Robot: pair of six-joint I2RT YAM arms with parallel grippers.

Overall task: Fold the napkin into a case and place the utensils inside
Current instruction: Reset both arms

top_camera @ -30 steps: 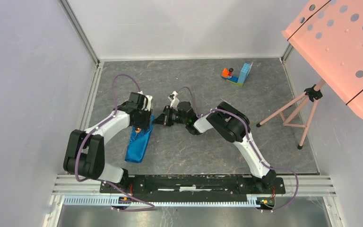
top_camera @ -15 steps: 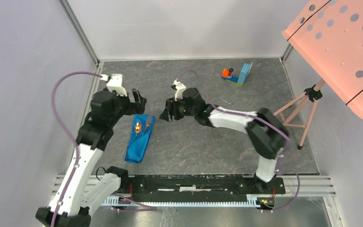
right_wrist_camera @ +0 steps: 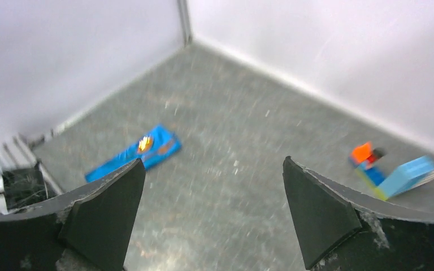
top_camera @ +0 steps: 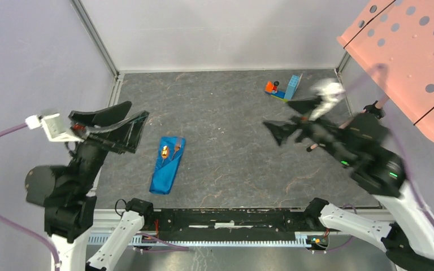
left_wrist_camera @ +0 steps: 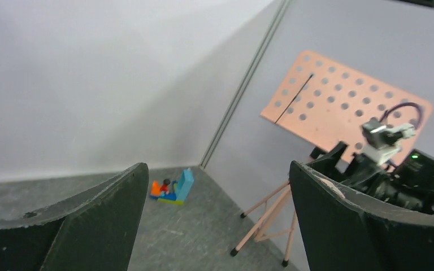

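Observation:
The napkin lies folded as a narrow bright blue case (top_camera: pixel 168 166) on the grey table, left of centre. Copper-gold utensils (top_camera: pixel 170 151) stick out of its far end, heads showing. The right wrist view shows the case (right_wrist_camera: pixel 125 157) with the utensils (right_wrist_camera: pixel 145 144) gleaming at one end, blurred. My left gripper (top_camera: pixel 137 109) is raised high at the left, apart from the case, open and empty (left_wrist_camera: pixel 217 166). Raised at the right, far from the case, my right gripper (top_camera: pixel 277 113) is also open and empty (right_wrist_camera: pixel 212 161).
A toy block piece (top_camera: pixel 283 89) in orange and blue stands at the back right (left_wrist_camera: pixel 172 189) (right_wrist_camera: pixel 395 169). A peach perforated board (top_camera: pixel 412 51) on a thin tripod (top_camera: pixel 353 132) leans over the right edge. Grey walls close in the table.
Both grippers opened and let go at the case, then both arms swung up and away, left arm to the left, right arm to the right. Case and utensils stayed put.

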